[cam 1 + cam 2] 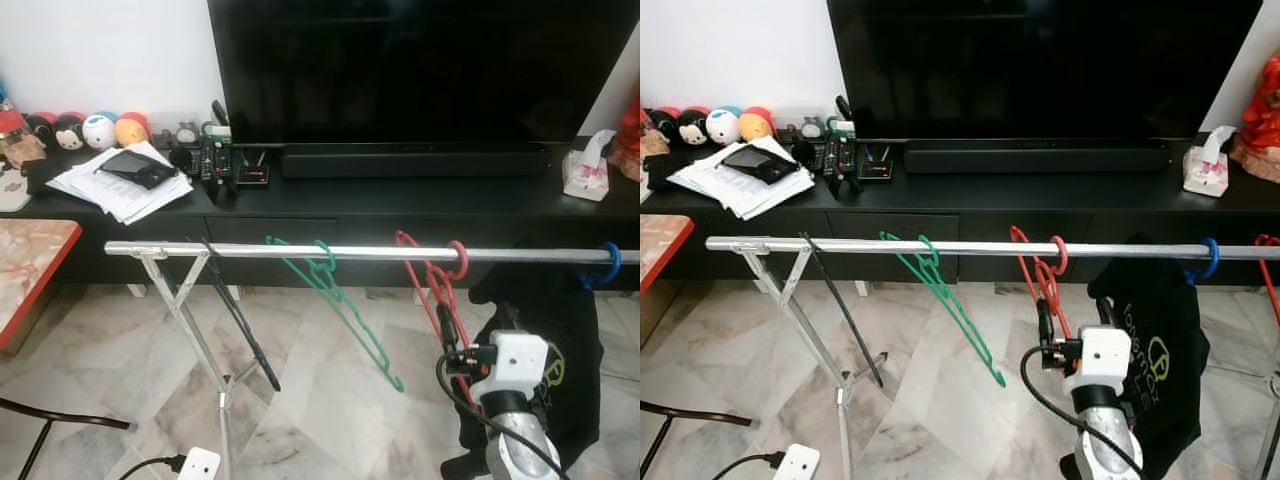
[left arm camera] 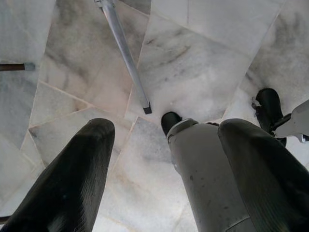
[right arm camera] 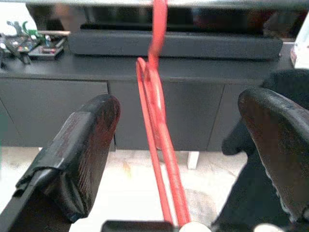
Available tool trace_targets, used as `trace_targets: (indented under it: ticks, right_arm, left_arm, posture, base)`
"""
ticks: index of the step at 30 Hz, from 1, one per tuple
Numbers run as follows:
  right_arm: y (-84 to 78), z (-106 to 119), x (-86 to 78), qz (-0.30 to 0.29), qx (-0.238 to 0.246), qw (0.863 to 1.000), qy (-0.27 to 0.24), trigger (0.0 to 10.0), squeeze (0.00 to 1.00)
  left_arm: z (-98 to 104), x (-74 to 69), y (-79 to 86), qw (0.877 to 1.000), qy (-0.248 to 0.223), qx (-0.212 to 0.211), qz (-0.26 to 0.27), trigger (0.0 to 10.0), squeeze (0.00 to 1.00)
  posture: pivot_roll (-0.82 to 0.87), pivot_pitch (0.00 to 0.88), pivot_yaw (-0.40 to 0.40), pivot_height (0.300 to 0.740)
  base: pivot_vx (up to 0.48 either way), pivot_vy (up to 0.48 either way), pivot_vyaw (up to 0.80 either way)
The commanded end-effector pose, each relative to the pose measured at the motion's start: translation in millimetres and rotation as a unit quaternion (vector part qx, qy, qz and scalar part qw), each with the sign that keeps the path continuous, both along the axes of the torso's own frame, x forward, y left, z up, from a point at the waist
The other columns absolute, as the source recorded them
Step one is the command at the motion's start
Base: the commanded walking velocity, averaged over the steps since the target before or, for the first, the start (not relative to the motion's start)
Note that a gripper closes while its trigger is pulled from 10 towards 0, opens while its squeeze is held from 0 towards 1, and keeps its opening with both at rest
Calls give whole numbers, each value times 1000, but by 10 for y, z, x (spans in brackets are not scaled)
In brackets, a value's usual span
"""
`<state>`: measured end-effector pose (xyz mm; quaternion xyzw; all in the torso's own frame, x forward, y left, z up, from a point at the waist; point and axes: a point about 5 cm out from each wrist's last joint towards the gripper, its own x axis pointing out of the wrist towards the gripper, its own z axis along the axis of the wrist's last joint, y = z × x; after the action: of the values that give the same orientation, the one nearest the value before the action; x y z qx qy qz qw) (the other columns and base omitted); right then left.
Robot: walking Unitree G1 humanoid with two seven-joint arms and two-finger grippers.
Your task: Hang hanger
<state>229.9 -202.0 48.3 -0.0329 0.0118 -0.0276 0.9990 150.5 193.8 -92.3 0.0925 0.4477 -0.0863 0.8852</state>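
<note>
Two claws are under my control here, and nearest to me is the right claw [image 3: 178, 140], raised just below the rail with its black fingers [image 3: 77, 154] spread wide. From its wrist camera I see the red hanger [image 3: 161, 159] running straight down the gap between the fingers, touching neither pad as far as I can tell. The head cameras give me what the wrist cannot: the silver arm and its white wrist housing [image 1: 518, 362] sit under the hanger, whose lower end is hidden behind them.

The left claw [image 2: 164, 169] hangs low, fingers apart, looking down at the marble floor [image 2: 203, 63], the foot of a rack leg [image 2: 126, 58] and the robot's own leg.

The red hanger [image 1: 1045, 275] is thin red plastic, its hook looped over the silver rail [image 1: 870, 244], its body tilted and hanging edge-on to me. Left of it on the same rail hang a green hanger [image 1: 950, 300] and a black hanger [image 1: 845, 310]. To the right a blue hook [image 1: 1206, 258] carries a black shirt [image 1: 1155, 350] with pale lettering, just beside my right arm.

Behind the rail stands the long black desk [image 1: 400, 195] with papers [image 1: 115, 180], remotes, small round toys [image 1: 98, 130], a soundbar, a tissue box [image 1: 588, 170] and a large dark television [image 1: 420, 65].
</note>
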Motion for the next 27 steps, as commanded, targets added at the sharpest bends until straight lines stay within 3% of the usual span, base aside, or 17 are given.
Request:
trace_targets:
  ticks: [1, 8, 27]
  right_arm:
    - [-7, 44, -4, 5, -4, 1000, 2, 10000, 0]
    - [-21, 37, 41, 26, -15, 999, 27, 10000, 0]
    - [-42, 23, 60, 27, -23, 998, 52, 10000, 0]
  left_arm:
    - [-22, -57, 45, 1000, 14, 11, 0, 10000, 0]
    - [-33, -75, 83, 999, 28, 33, -7, 10000, 0]
    - [-35, -68, 57, 999, 26, 20, 10, 10000, 0]
  posture:
    - [-130, 0, 5, 740]
    - [-127, 0, 9, 740]
    - [-131, 0, 1, 740]
  base:
    - [0, 0, 0]
    - [0, 0, 0]
    - [0, 0, 0]
